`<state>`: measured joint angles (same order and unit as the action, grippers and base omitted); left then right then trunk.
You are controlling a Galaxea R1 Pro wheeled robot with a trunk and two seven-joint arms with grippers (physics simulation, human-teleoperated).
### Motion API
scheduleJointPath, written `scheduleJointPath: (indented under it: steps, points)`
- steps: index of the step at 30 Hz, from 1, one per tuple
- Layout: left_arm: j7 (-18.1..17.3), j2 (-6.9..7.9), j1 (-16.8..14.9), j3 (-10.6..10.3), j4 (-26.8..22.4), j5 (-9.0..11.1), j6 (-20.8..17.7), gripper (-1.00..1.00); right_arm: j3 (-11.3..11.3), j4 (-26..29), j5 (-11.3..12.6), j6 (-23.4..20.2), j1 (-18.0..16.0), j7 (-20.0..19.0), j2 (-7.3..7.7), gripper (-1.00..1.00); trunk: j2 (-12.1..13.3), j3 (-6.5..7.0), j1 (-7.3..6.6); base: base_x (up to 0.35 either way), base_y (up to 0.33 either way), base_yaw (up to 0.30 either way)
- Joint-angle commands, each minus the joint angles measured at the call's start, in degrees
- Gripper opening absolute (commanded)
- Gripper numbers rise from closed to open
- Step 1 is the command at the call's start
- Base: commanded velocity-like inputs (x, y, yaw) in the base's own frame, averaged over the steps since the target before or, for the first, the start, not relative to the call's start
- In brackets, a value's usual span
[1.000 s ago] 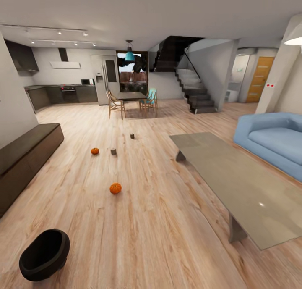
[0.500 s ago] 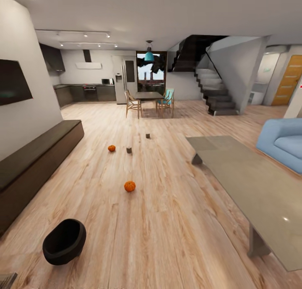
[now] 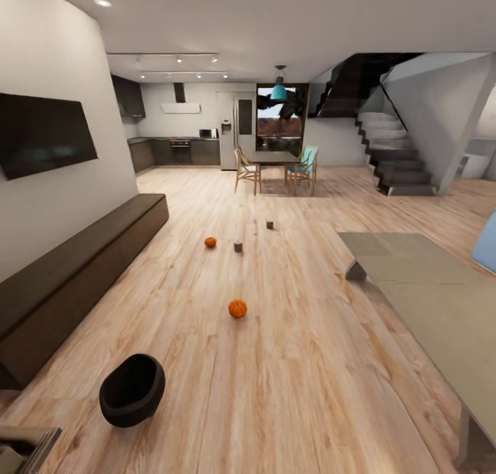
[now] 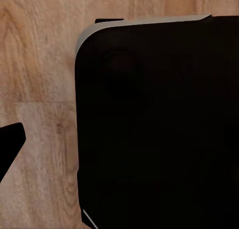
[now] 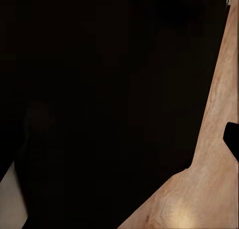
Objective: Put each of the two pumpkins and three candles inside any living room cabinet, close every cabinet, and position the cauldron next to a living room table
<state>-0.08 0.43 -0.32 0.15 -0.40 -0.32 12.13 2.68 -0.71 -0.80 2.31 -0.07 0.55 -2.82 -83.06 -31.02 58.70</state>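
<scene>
Two orange pumpkins lie on the wood floor, the near pumpkin (image 3: 237,308) ahead of me and the far pumpkin (image 3: 210,242) beyond it. Two small candles stand further back, one candle (image 3: 238,246) beside the far pumpkin and another candle (image 3: 270,224) behind it. The black cauldron (image 3: 132,390) sits on the floor at the lower left. The long dark-brown cabinet (image 3: 83,260) runs along the left wall, its fronts closed. A dark fingertip (image 4: 10,145) of my left gripper (image 4: 119,149) and a dark fingertip (image 5: 232,139) of my right gripper (image 5: 119,139) show at the frame edges over bare floor, holding nothing.
A black TV (image 3: 41,133) hangs above the cabinet. A long grey coffee table (image 3: 427,288) stands at the right, with a blue sofa edge (image 3: 486,250) behind it. A dining table with chairs (image 3: 275,165), stairs (image 3: 396,160) and the kitchen lie far back.
The head view has swung left: the TV and more of the cabinet have come in, and the sofa has slid almost out. The pumpkins, candles and cauldron have not moved on the floor.
</scene>
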Motion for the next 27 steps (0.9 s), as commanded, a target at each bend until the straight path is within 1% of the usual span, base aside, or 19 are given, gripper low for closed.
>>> scheduleJointPath:
  steps: [1, 4, 7, 23, 27]
  points:
    - [-0.01, 0.00, -0.03, 0.02, 0.05, -0.04, 0.18, 1.00, 0.27, -0.08, -0.08, 0.24, -0.02, 0.06, -0.03, 1.00, -0.02, -0.04, 0.03, 0.302, 0.051, 0.266]
    - [-0.01, -0.02, -0.03, -0.03, 0.05, -0.04, 0.18, 1.00, 0.29, -0.08, -0.08, 0.24, -0.01, 0.05, -0.06, 1.00, -0.02, -0.04, 0.03, 0.247, 0.025, 0.265]
    - [-0.01, -0.06, -0.03, -0.05, 0.03, -0.04, 0.19, 1.00, 0.30, -0.08, -0.08, 0.24, -0.01, 0.06, -0.07, 1.00, -0.02, -0.04, 0.03, 0.113, 0.009, 0.264]
    - [-0.01, -0.06, -0.03, -0.02, 0.05, -0.04, 0.18, 1.00, 0.30, -0.08, -0.08, 0.24, -0.02, 0.05, -0.08, 1.00, -0.02, -0.04, 0.03, 0.012, 0.001, 0.261]
    - [-0.01, 0.00, -0.03, 0.01, 0.03, -0.04, 0.18, 1.00, 0.30, -0.03, -0.14, 0.24, -0.02, 0.06, -0.06, 1.00, -0.02, -0.04, 0.03, 0.113, 0.057, 0.260]
